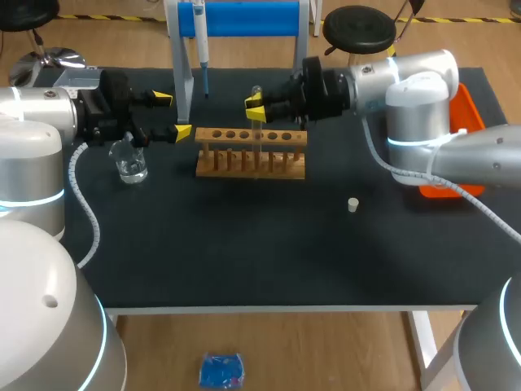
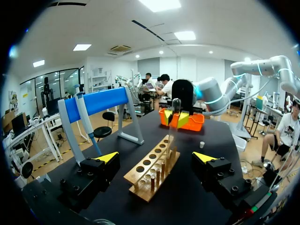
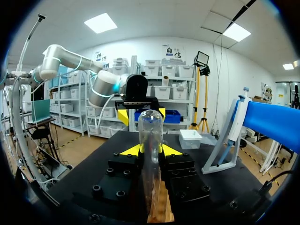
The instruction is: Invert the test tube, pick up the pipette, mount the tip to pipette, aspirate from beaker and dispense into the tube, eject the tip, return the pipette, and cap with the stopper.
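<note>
Right end effector [image 1: 255, 107] is clamping the test tube [image 3: 150, 126] above the rack [image 1: 251, 155], and the left end effector [image 1: 173, 116] is hanging wide open. I'd be lifting clear first, then rotating slowly.

Black table [image 1: 269, 261]. Wooden rack [image 1: 244, 169] w/ a row of holes along its top stands upright near the middle, toward the far side. Behind it, at the far edge, a stand [image 1: 252, 18] w/ blue crossbar & white legs. Orange tray [image 1: 471, 110] at right edge, partly hidden.
</note>
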`<state>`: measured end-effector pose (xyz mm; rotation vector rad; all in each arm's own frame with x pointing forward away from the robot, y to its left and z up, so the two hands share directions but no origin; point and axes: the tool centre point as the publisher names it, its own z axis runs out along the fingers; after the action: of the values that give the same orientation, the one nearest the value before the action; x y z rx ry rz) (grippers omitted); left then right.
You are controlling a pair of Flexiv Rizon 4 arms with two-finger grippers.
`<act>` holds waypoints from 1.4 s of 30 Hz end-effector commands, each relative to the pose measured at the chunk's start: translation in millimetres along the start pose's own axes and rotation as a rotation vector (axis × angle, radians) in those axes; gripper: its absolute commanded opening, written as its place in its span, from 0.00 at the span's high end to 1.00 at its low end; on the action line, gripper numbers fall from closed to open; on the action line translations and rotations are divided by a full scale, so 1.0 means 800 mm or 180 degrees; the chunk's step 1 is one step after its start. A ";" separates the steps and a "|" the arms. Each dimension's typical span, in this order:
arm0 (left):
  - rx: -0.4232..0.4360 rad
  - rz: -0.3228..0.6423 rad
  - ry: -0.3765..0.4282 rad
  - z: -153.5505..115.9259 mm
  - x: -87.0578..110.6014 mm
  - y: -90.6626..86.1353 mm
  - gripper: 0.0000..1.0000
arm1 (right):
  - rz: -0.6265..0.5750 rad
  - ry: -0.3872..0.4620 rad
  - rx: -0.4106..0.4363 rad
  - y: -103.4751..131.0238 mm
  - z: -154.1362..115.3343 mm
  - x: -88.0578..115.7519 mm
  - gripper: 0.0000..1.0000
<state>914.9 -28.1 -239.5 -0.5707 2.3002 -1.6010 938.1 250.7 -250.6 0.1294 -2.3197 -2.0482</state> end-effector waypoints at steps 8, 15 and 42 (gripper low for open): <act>0.0000 0.0002 0.0000 0.001 -0.001 0.000 0.00 | 0.0012 -0.0054 -0.0012 0.018 -0.007 0.003 1.00; 0.0000 0.0002 0.0000 0.001 -0.001 0.000 0.00 | 0.0017 -0.0068 -0.0052 0.030 -0.010 0.005 1.00; 0.0000 0.0002 0.0000 0.001 -0.001 0.000 0.00 | 0.0105 -0.0013 0.0041 0.091 -0.026 0.017 1.00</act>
<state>914.9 -28.1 -239.5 -0.5707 2.3002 -1.6010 927.2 242.3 -184.3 0.0895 -2.2977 -2.0461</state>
